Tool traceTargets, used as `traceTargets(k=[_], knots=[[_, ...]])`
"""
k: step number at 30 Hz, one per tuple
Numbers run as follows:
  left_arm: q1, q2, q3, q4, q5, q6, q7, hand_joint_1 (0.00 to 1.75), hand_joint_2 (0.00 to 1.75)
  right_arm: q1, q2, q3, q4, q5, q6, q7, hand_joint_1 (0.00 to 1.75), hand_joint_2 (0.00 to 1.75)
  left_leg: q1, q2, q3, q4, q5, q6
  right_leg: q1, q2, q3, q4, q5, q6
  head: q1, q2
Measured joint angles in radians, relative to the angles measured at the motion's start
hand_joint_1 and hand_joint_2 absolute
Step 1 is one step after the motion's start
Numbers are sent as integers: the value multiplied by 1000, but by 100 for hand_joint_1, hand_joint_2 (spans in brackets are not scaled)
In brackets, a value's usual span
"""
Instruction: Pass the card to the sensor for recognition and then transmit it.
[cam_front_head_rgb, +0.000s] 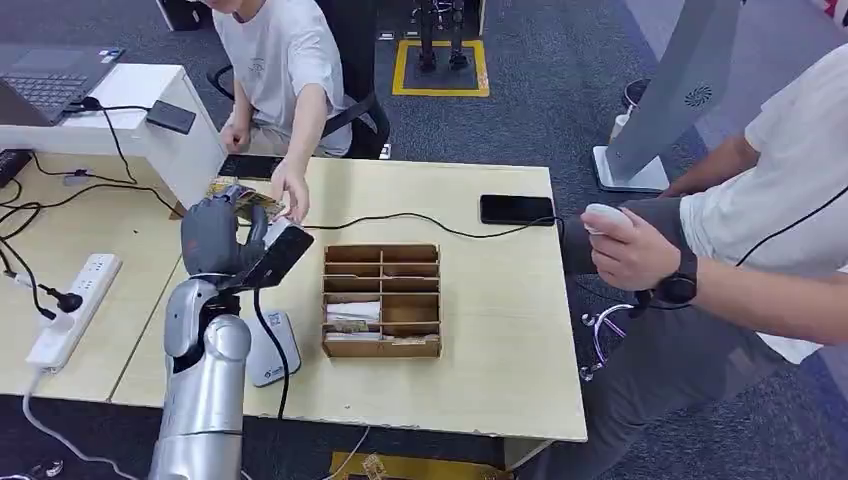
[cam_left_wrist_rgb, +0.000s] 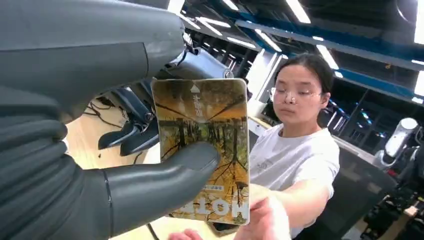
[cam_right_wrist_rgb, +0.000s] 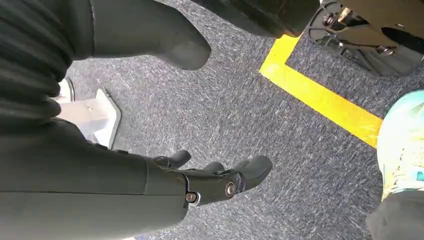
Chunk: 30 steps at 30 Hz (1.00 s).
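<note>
Handover step looks in hand: left hand (cam_front_head_rgb: 222, 240) is raised above the pale wooden tabletop (cam_front_head_rgb: 480, 340), thumb and fingers clamped on the glossy autumn-forest printed card with white lettering (cam_left_wrist_rgb: 205, 150). Card is held upright off the surface, thumb pressed across its face. Seated person in a white T-shirt (cam_front_head_rgb: 280, 60) reaches an arm across the tabletop, their hand (cam_front_head_rgb: 290, 195) right at the far edge of the card; in the left wrist view their fingers come up just under the card's lower corner. Touching or just short of it, hard to tell from these angles.

Sensor is probably the flat white rounded pad with a cable (cam_front_head_rgb: 268, 345) lying on the tabletop just beside the open brown wooden compartment box (cam_front_head_rgb: 382, 300), on the robot's near side of it; not certain. Card is well above it now, so the scan step reads as done or skipped. Next move calls for holding steady until the person has the card, then loosening the thumb so it slides free without bending.

Right hand (cam_right_wrist_rgb: 220, 180) hangs low over grey carpet (cam_right_wrist_rgb: 225, 110) with a yellow tape line (cam_right_wrist_rgb: 320, 97), fingers loosely apart, holding nothing.

Tabletop also carries a black phone (cam_front_head_rgb: 516, 209) beyond the compartment box, with a black cable running past. White power strip (cam_front_head_rgb: 75, 310) sits well to the side of the box on the adjoining desk. Second person in a white shirt stands on the box's other side holding a small white device (cam_front_head_rgb: 608, 218). Office room, ceiling strip lights.
</note>
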<state>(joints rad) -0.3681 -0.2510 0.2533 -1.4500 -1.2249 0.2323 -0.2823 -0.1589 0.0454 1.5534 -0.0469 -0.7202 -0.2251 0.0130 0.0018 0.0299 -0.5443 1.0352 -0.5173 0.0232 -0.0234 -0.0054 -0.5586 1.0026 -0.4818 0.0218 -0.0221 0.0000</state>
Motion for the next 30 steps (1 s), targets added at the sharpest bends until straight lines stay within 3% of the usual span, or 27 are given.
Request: traceTargets(k=[6,7,11,20,27,30], knots=[[-20,9,0,16,-8,9,4,175,175,-2,0,0,0,-3,-1,-1,0,175,0,0,0,0,0,0,0,0,0,0,0,0,0,0],[-20,10,0,18,-9,9,4,0,175,-2,0,0,0,-3,-1,0,0,175,0,0,0,0,0,0,0,0,0,0,0,0,0,0],[-21,15,0,26,-16,10,8,0,175,-1,-2,0,0,-4,-1,2,0,175,0,0,0,0,0,0,0,0,0,0,0,0,0,0],[-20,11,0,22,-13,-32,79,0,175,5,-8,0,0,-42,-10,-3,0,175,0,0,0,0,0,0,0,0,0,0,0,0,0,0],[10,-24,0,-63,149,-172,88,0,175,20,-28,0,0,-56,-8,-15,0,175,0,0,-1,0,0,0,0,0,0,0,0,0,0,0],[69,-29,-18,-120,245,-266,45,0,175,24,-39,0,0,-67,-9,-19,0,175,0,2,0,0,-1,0,0,2,0,0,0,0,0,0]])
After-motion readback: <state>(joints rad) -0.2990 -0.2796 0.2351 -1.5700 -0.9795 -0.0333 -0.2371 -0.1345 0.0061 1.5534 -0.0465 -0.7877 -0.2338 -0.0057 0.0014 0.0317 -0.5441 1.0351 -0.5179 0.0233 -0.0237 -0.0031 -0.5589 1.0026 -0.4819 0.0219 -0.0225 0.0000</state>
